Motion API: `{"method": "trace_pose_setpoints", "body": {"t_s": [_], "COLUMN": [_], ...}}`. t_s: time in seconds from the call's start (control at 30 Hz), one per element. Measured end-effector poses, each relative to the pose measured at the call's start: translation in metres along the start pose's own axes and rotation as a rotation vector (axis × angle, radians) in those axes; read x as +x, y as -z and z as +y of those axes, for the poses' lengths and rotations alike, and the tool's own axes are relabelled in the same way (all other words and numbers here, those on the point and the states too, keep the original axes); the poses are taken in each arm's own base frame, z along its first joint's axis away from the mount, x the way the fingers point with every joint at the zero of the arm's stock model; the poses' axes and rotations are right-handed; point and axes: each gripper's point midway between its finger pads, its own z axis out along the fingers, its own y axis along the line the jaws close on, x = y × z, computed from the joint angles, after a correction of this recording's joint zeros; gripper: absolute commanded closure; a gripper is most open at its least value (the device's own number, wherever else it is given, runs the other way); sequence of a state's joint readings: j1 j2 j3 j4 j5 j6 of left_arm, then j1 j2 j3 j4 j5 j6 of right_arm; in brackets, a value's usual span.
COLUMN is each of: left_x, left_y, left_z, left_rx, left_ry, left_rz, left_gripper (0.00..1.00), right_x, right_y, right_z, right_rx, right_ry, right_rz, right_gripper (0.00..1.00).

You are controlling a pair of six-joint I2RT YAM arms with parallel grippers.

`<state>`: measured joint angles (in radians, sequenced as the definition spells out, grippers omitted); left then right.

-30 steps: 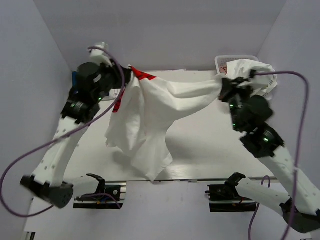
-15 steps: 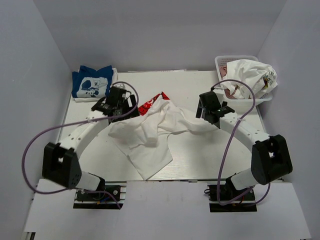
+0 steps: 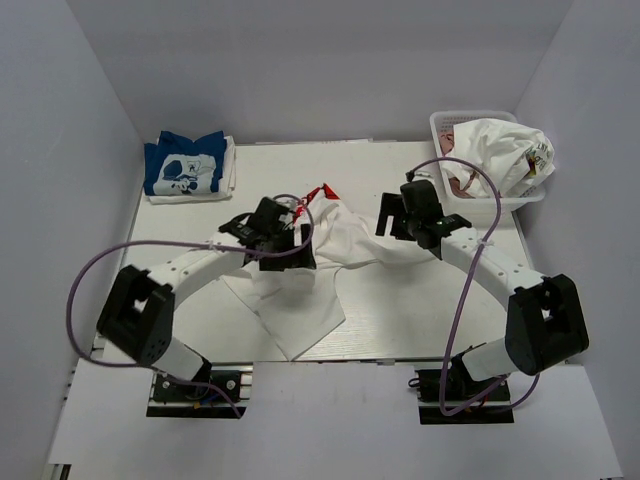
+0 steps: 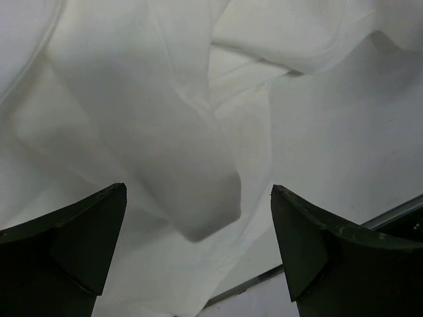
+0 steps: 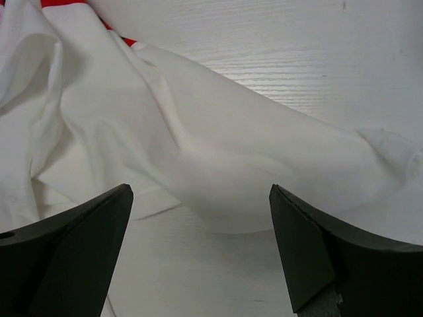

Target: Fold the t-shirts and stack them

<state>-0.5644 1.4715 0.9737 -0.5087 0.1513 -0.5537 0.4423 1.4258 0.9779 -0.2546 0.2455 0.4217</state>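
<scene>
A white t-shirt (image 3: 350,238) with a red print (image 3: 318,196) lies crumpled in a loose heap on the middle of the table. My left gripper (image 3: 293,250) hovers open over its left side, and the left wrist view shows only white folds (image 4: 165,119) under the left gripper (image 4: 198,218), nothing between the fingers. My right gripper (image 3: 388,216) is open just above the shirt's right sleeve end. The right wrist view shows the shirt (image 5: 218,152) ahead of the right gripper (image 5: 200,221). A folded blue t-shirt (image 3: 185,165) with a white graphic lies at the back left.
A white basket (image 3: 440,125) at the back right holds bunched white t-shirts (image 3: 500,150) and a bit of pink cloth (image 3: 462,182). The shirt's lower hem reaches the table's front edge (image 3: 400,358). Purple cables loop beside both arms.
A second ago both grippers held the shirt stretched high between them. They have let go and opened, the shirt has dropped into a heap, and both arms have come down low over it.
</scene>
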Motion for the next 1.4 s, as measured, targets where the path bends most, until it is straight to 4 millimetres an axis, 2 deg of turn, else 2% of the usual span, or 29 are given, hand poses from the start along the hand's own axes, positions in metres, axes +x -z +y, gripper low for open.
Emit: {"method": "trace_pose_setpoints", "body": {"t_s": [0.1, 0.13, 0.2, 0.23, 0.27, 0.37, 0.47, 0.63, 0.77, 0.83, 0.93, 1.0, 1.1, 1.23, 1.27, 1.37, 1.4], "left_x": [-0.004, -0.003, -0.001, 0.003, 0.005, 0.007, -0.007, -0.036, -0.055, -0.057, -0.055, -0.053, -0.052, -0.053, -0.053, -0.055, -0.056], "left_y": [-0.022, -0.029, -0.043, -0.048, -0.052, -0.050, -0.033, 0.021, 0.060, 0.067, 0.066, 0.066, 0.066, 0.067, 0.067, 0.071, 0.073], "left_z": [-0.007, -0.005, 0.001, 0.007, 0.013, 0.032, 0.042, 0.043, 0.038, 0.040, 0.044, 0.047, 0.048, 0.049, 0.049, 0.048, 0.048], "left_rx": [-0.049, -0.070, -0.124, -0.160, -0.191, -0.319, -0.419, -0.452, -0.429, -0.437, -0.458, -0.474, -0.483, -0.488, -0.489, -0.484, -0.481], "left_ry": [-0.029, -0.033, -0.027, -0.031, -0.032, -0.004, 0.034, 0.099, 0.131, 0.135, 0.133, 0.131, 0.131, 0.131, 0.131, 0.133, 0.134], "left_rz": [0.028, 0.037, 0.057, 0.073, 0.086, 0.092, 0.029, -0.148, -0.273, -0.292, -0.287, -0.277, -0.275, -0.279, -0.281, -0.294, -0.303], "left_gripper": [0.04, 0.27, 0.61, 0.97, 1.00, 1.00, 1.00, 1.00, 1.00, 1.00, 1.00, 1.00, 1.00, 1.00, 1.00, 1.00, 1.00], "right_x": [0.004, 0.005, 0.006, 0.007, 0.008, 0.013, 0.015, 0.010, 0.020, 0.028, 0.038, 0.040, 0.048, 0.054, 0.053, 0.056, 0.057], "right_y": [-0.001, 0.000, 0.000, 0.001, 0.001, 0.004, 0.005, -0.011, -0.035, -0.046, -0.063, -0.074, -0.084, -0.090, -0.091, -0.095, -0.096], "right_z": [0.007, 0.008, 0.011, 0.013, 0.014, 0.029, 0.058, 0.115, 0.152, 0.162, 0.172, 0.175, 0.174, 0.173, 0.174, 0.176, 0.176], "right_rx": [-0.039, -0.047, -0.062, -0.071, -0.077, -0.133, -0.207, -0.301, -0.329, -0.323, -0.294, -0.274, -0.255, -0.239, -0.238, -0.235, -0.235], "right_ry": [0.014, 0.019, 0.034, 0.043, 0.046, 0.069, 0.101, 0.130, 0.130, 0.120, 0.090, 0.068, 0.046, 0.026, 0.022, 0.009, 0.004], "right_rz": [0.020, 0.023, 0.029, 0.034, 0.036, 0.057, 0.075, 0.098, 0.145, 0.171, 0.206, 0.217, 0.239, 0.259, 0.259, 0.265, 0.268], "right_gripper": [0.10, 0.10, 0.10, 0.10, 0.10, 0.10, 0.10, 0.10, 0.10, 0.10, 0.10, 0.10, 0.15, 0.26, 0.37, 0.56, 0.70]}}
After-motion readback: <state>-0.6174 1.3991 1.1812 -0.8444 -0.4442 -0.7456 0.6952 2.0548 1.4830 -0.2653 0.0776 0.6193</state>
